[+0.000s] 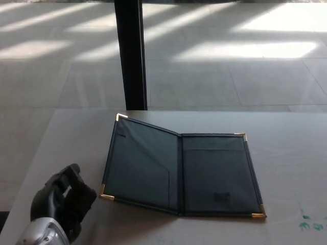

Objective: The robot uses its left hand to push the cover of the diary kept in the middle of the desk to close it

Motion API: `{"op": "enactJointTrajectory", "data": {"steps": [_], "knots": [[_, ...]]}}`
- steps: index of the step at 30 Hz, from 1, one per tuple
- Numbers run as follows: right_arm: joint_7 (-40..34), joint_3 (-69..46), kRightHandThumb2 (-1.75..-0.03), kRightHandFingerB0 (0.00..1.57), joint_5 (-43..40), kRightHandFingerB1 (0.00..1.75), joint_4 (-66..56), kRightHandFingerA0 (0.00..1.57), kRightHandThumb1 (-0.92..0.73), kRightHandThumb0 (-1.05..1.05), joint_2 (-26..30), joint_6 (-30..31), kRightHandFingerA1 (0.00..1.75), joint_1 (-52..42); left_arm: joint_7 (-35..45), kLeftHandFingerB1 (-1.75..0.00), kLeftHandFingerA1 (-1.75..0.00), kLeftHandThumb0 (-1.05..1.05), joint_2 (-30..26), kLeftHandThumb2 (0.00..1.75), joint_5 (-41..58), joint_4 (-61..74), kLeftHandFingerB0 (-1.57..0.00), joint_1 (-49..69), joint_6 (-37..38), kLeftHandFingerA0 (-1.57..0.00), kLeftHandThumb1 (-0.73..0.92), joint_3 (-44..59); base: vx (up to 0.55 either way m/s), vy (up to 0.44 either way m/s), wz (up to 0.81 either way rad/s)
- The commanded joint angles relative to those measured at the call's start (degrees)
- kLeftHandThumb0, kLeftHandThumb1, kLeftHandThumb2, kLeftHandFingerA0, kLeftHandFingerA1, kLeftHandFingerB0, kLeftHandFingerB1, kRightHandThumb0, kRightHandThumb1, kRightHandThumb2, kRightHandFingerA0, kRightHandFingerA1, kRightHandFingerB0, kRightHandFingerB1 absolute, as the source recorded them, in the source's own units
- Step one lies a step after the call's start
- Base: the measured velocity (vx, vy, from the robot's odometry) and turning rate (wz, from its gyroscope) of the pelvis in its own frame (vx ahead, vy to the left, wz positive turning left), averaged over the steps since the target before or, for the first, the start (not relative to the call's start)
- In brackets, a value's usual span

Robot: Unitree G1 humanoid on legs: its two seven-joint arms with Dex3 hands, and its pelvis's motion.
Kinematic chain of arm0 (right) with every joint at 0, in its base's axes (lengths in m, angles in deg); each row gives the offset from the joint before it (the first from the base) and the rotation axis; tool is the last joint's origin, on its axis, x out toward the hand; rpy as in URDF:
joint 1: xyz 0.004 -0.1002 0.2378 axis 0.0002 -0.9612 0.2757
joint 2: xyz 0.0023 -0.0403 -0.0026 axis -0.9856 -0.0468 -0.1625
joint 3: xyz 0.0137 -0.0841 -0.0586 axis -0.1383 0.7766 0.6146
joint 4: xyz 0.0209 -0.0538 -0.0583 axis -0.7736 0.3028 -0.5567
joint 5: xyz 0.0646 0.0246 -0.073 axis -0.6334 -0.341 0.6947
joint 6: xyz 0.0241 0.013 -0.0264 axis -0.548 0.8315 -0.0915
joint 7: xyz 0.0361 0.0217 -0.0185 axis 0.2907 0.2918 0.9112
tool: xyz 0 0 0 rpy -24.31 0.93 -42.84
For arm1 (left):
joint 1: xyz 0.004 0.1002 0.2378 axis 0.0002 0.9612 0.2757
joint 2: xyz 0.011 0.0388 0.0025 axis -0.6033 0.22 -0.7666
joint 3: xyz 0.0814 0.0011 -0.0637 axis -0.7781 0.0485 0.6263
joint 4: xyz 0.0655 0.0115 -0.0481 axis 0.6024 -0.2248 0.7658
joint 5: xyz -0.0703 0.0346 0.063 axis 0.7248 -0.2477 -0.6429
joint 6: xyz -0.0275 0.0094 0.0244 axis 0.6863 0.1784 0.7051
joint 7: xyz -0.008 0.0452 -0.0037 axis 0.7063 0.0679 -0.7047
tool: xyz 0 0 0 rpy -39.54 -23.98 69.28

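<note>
A dark diary (181, 171) with gold corner caps lies open in the middle of the grey desk (286, 138). Its right half rests flat, while its left cover (140, 163) is tilted up off the desk. My left hand (65, 200) is at the lower left, just left of the cover's near gold corner (105, 195) and a short gap from it. Its black fingers (69, 176) are curled loosely and hold nothing. My right hand does not show.
A black post (131, 53) stands behind the desk's far edge, above the diary's left cover. Small green marks (309, 222) spot the desk at the lower right. Tiled floor with sun patches lies beyond.
</note>
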Motion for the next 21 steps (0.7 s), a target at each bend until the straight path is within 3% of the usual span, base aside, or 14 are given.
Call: {"op": "enactJointTrajectory", "data": {"steps": [1, 2, 3, 5, 8, 9, 10, 11, 13, 14, 15, 17, 18, 21], "knots": [[-0.1, 0.1, -0.67, 0.71, -1.1, 0.51, -0.8, 1.00, -0.88, -1.01, 1.4, 1.3, 0.64, 0.6, -3.5, -0.50, -0.51, -0.34, 9.2, 1.21, 2.9, -0.8, 0.00, 0.1, -0.7, 0.00, 0.63, -3.5, 0.00, 0.000, 0.00], [-0.4, 0.3, -0.68, 0.72, -0.9, 0.51, -1.1, 1.01, -0.89, -1.01, 1.3, 1.5, 0.64, 0.6, -4.0, -0.51, -0.51, -0.34, 9.6, 1.20, 3.0, -1.2, -0.01, 0.0, -1.0, -0.01, 0.61, -4.0, 0.00, 0.000, 0.00], [-0.5, 0.4, -0.67, 0.72, -0.8, 0.51, -1.1, 1.02, -0.88, -1.01, 1.4, 1.5, 0.64, 0.6, -4.4, -0.48, -0.53, -0.81, 9.8, 1.12, 3.3, -1.3, -0.11, 0.0, -1.4, -0.13, 0.91, -4.3, 0.00, 0.000, 0.00], [-0.4, 0.4, -0.67, 0.73, -0.7, 0.51, -0.4, 1.03, -0.88, -1.01, 1.5, 0.9, 0.64, 0.8, -5.2, -0.38, -0.48, -0.79, 10.2, 0.94, 3.9, -1.5, -0.09, 0.0, -1.7, -0.17, 0.92, -4.4, 0.00, 0.000, 0.00], [-0.4, 0.4, -0.68, 0.72, -0.8, 0.50, -0.5, 1.02, -0.89, -1.01, 1.4, 1.1, 0.65, 0.8, -6.0, -0.43, -0.49, -0.80, 10.3, 0.93, 4.5, -1.7, -0.11, 0.3, -1.6, -0.17, 0.92, -4.9, 0.00, 0.000, 0.00], [-0.6, 0.2, -0.67, 0.73, -0.9, 0.51, -0.2, 1.03, -0.89, -0.99, 1.5, 1.3, 0.64, 1.0, -5.9, -0.51, -0.51, -0.35, 10.0, 1.18, 4.5, -1.8, -0.01, 0.7, -1.6, 0.00, 0.58, -5.2, 0.00, 0.000, 0.00], [-0.5, 0.1, -0.68, 0.72, -0.9, 0.50, 0.3, 1.03, -0.89, -1.00, 1.6, 1.2, 0.64, 1.2, -5.9, -0.52, -0.51, -0.35, 9.8, 1.18, 4.7, -1.8, -0.01, 1.1, -1.4, 0.00, 0.58, -5.2, 0.00, 0.000, 0.00], [-0.8, 0.0, -0.68, 0.72, -1.1, 0.49, -0.1, 1.03, -0.88, -0.99, 1.5, 1.6, 0.64, 1.1, -6.3, -0.38, -0.50, -0.81, 10.1, 0.95, 4.9, -2.2, -0.07, 1.0, -1.4, -0.15, 0.92, -4.9, 0.00, 0.000, 0.00], [-0.5, 0.1, -0.68, 0.72, -0.8, 0.51, -0.1, 1.02, -0.89, -1.00, 1.4, 1.0, 0.65, 0.8, -6.6, -0.38, -0.51, -0.82, 10.1, 0.94, 5.5, -3.3, -0.08, 1.1, -0.5, -0.17, 0.92, -4.3, 0.00, 0.000, 0.00], [-0.7, 0.2, -0.68, 0.73, -0.6, 0.51, 0.2, 1.01, -0.89, -1.00, 1.5, 1.1, 0.64, 1.0, -6.4, -0.51, -0.51, -0.35, 10.2, 1.18, 6.1, -3.6, -0.01, 1.6, 0.0, -0.01, 0.57, -4.0, 0.00, 0.000, 0.00], [-0.7, 0.3, -0.69, 0.72, -0.5, 0.51, 0.4, 1.00, -0.89, -1.01, 1.2, 0.9, 0.63, 0.8, -6.3, -0.39, -0.49, -0.81, 10.3, 0.95, 6.9, -4.1, -0.07, 2.1, 0.1, -0.13, 0.92, -3.6, 0.00, 0.000, 0.00], [0.0, 0.4, -0.68, 0.71, -0.6, 0.51, 0.7, 0.99, -0.89, -1.01, 1.2, 0.4, 0.64, 0.5, -6.6, -0.38, -0.48, -0.82, 10.9, 0.94, 7.7, -4.9, -0.06, 2.6, 0.7, -0.11, 0.92, -3.1, 0.00, 0.000, 0.00], [-0.3, 0.3, -0.68, 0.72, -0.7, 0.51, -0.2, 1.02, -0.89, -1.00, 0.8, 0.6, 0.63, 0.3, -6.8, -0.37, -0.57, -0.80, 11.6, 1.27, 7.6, -6.4, 0.00, 3.1, 2.0, -0.14, 0.92, -3.3, 0.00, 0.000, 0.00], [-0.4, -0.1, -0.67, 0.73, -1.3, 0.51, -0.8, 1.03, -0.88, -1.01, 0.5, 1.0, 0.63, -0.1, -7.1, -0.33, -0.53, -0.75, 12.8, 1.26, 8.8, -9.1, 0.00, 3.2, 3.7, -0.03, 0.88, -2.6, 0.00, 0.000, 0.00]]}}
